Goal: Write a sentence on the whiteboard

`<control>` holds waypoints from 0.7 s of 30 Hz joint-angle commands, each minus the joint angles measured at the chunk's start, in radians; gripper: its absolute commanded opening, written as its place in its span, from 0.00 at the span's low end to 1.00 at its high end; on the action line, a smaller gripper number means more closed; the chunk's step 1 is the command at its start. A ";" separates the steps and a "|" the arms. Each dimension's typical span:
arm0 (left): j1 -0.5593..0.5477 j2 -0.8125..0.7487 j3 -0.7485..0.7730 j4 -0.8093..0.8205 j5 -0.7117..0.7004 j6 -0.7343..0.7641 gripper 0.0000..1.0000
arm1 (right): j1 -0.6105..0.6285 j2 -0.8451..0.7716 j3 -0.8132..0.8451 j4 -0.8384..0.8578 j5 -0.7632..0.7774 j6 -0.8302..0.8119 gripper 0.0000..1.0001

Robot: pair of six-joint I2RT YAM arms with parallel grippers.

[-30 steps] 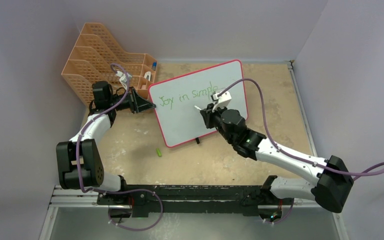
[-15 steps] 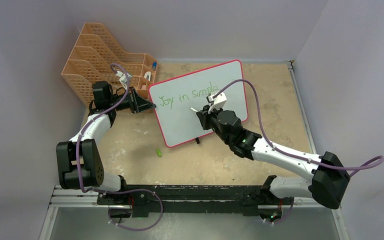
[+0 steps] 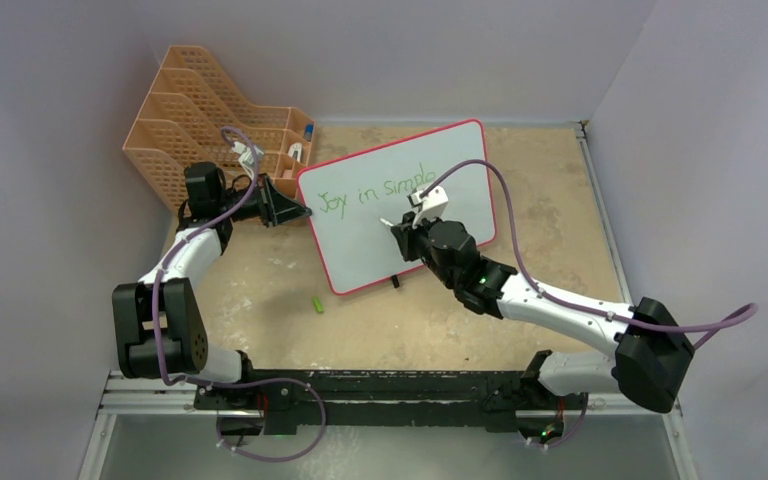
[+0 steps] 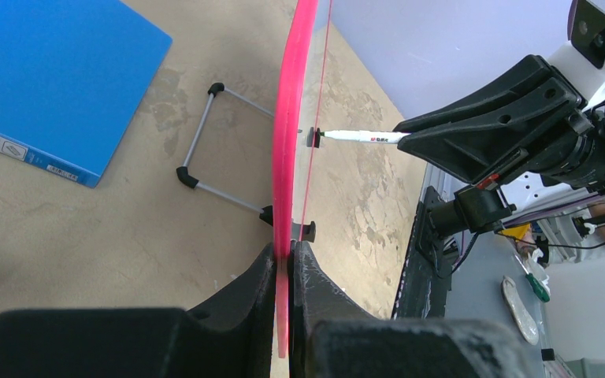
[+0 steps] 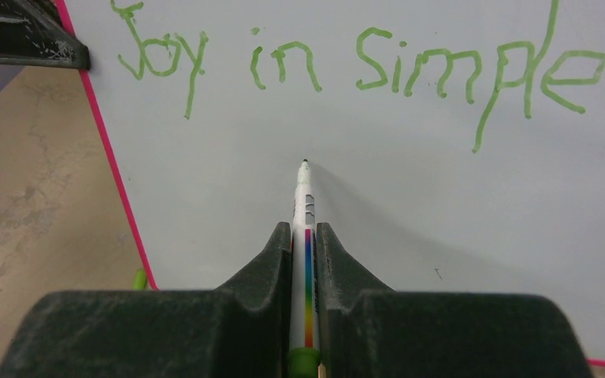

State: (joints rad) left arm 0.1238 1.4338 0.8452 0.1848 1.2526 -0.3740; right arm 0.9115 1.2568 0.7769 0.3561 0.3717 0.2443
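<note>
My right gripper (image 5: 305,230), pinching the marker (image 5: 303,189), should press its tip lightly on the whiteboard (image 5: 457,205) beneath the sentence (image 5: 362,67).

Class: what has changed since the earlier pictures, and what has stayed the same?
The right gripper, shut on the marker, moved left and slightly down the whiteboard, staying just below the writing. The left gripper stays clamped on its edge; the green writing is unchanged.

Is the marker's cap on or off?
Off. The marker in the right pincer shows its bare dark tip, close to the whiteboard.
</note>
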 commanded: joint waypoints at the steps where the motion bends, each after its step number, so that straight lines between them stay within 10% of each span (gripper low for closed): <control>1: -0.008 -0.015 0.038 -0.001 -0.012 0.018 0.00 | 0.006 0.006 0.002 0.046 0.016 -0.012 0.00; 21: -0.007 -0.017 0.038 -0.003 -0.013 0.020 0.00 | 0.005 0.022 0.007 -0.001 0.076 0.009 0.00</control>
State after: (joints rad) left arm 0.1238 1.4338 0.8471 0.1780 1.2438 -0.3737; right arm 0.9184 1.2888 0.7769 0.3534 0.4019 0.2501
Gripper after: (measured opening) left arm 0.057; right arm 0.118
